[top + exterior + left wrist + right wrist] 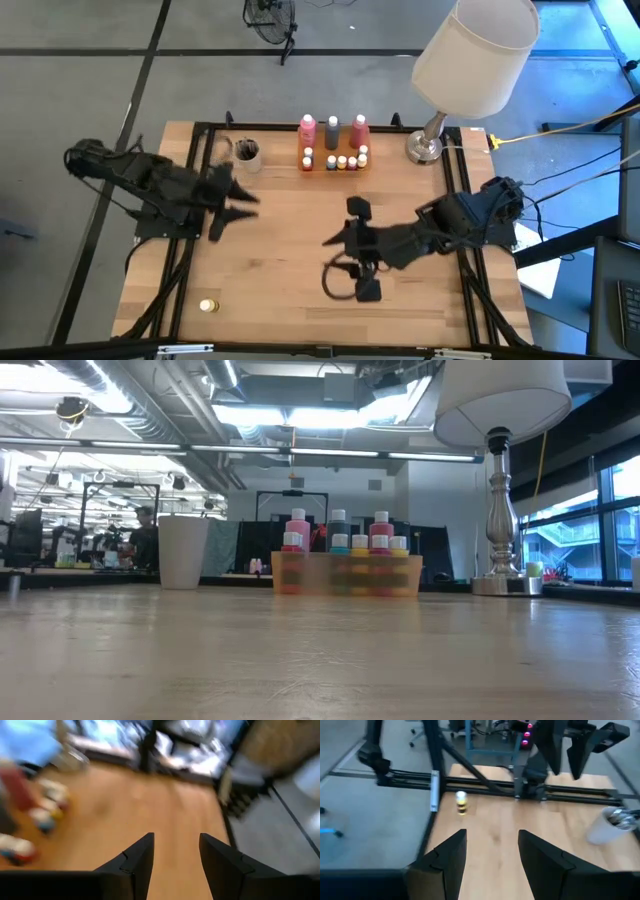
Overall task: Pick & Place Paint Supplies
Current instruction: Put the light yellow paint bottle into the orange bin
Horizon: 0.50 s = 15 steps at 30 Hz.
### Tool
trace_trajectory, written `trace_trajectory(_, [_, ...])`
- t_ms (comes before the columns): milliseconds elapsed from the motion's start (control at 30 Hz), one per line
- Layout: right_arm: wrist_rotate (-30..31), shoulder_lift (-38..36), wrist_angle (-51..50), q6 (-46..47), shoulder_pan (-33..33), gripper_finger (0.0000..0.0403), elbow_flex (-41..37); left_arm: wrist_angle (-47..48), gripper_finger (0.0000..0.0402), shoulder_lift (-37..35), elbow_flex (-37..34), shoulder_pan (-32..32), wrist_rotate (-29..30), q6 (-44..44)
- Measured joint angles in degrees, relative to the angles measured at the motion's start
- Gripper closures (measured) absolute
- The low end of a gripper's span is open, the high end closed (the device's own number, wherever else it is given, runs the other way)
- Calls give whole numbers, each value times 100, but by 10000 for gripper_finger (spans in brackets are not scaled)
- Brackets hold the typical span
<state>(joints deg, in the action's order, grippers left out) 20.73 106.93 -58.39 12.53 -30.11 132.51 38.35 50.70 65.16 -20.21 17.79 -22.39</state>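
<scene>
From above, I see the bottles and pots in the orange tray at twelve o'clock on the desk, one white-lidded yellow pot alone near seven. Level view: tray untouched, beige cup beside it. Left wrist: left gripper fingers apart, empty; blur hides detail, probably swinging. Right wrist: right gripper likewise open, facing the stray pot. I'd approach it slowly and centred.

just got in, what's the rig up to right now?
Nothing is being held. The left claw hovers open near the beige cup, and the right claw is open over mid-table. Three bottles and most small pots already sit in the orange tray at the far edge. One white-lidded yellow pot stands alone at the near left corner.
</scene>
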Motion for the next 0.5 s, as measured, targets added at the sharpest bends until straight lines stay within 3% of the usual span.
trace_trajectory(300, [13, 184, 223, 466, -601, 222, -7, 1717, 249, 1337, 1143, -1674, -488, -1765])
trace_trajectory(500, [1, 304, 374, 466, -835, 222, -7, 2554, 249, 1877, 1454, -2116, -1036, -4332])
